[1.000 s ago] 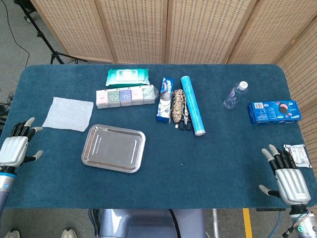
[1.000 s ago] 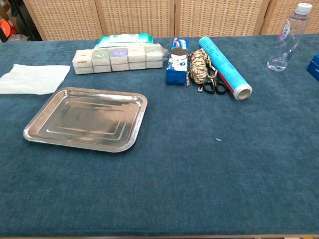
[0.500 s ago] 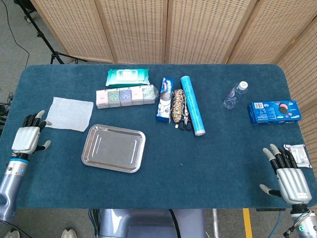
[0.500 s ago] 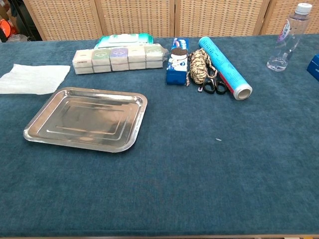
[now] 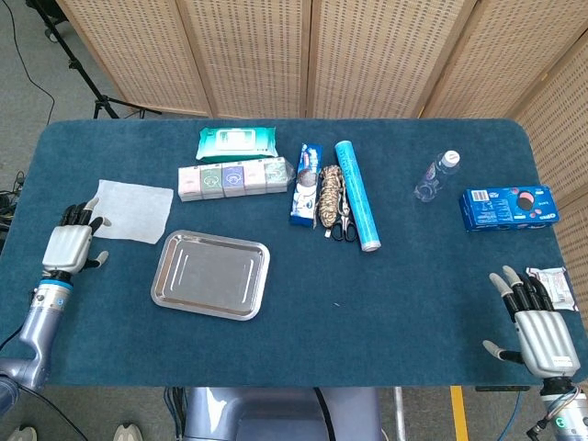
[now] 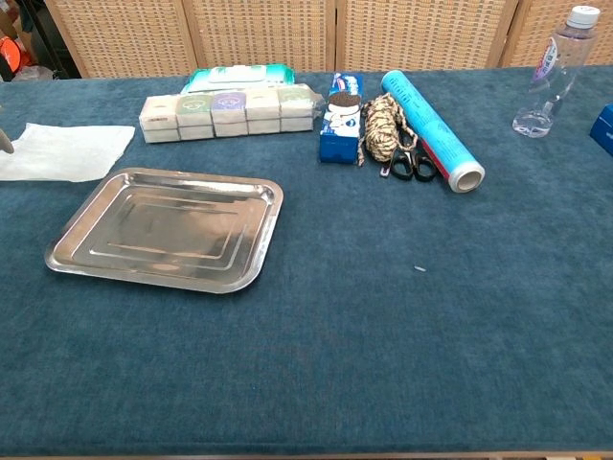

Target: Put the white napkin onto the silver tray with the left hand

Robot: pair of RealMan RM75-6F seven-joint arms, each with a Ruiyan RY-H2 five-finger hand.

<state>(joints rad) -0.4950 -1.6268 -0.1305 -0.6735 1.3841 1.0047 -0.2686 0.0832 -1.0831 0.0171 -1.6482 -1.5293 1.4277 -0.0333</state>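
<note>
The white napkin (image 5: 128, 210) lies flat on the blue table at the left, also seen as the napkin (image 6: 67, 150) in the chest view. The silver tray (image 5: 210, 274) sits empty just right of and nearer than it, shown as the tray (image 6: 165, 228) in the chest view. My left hand (image 5: 72, 243) hovers with fingers spread at the napkin's left edge, fingertips close to its near-left corner, holding nothing. Only a fingertip (image 6: 6, 144) of it shows at the chest view's left border. My right hand (image 5: 537, 323) hovers open at the near right corner.
Behind the tray stand a row of small boxes (image 5: 233, 176) and a green wipes pack (image 5: 237, 141). At centre lie a cookie pack (image 5: 307, 184), rope with scissors (image 5: 331, 200) and a blue roll (image 5: 356, 194). A bottle (image 5: 435, 175), blue box (image 5: 508, 207) and packet (image 5: 551, 283) are right.
My left hand has moved forward and rightward along the table's left edge, reaching the napkin's left border. The right hand has stayed in place.
</note>
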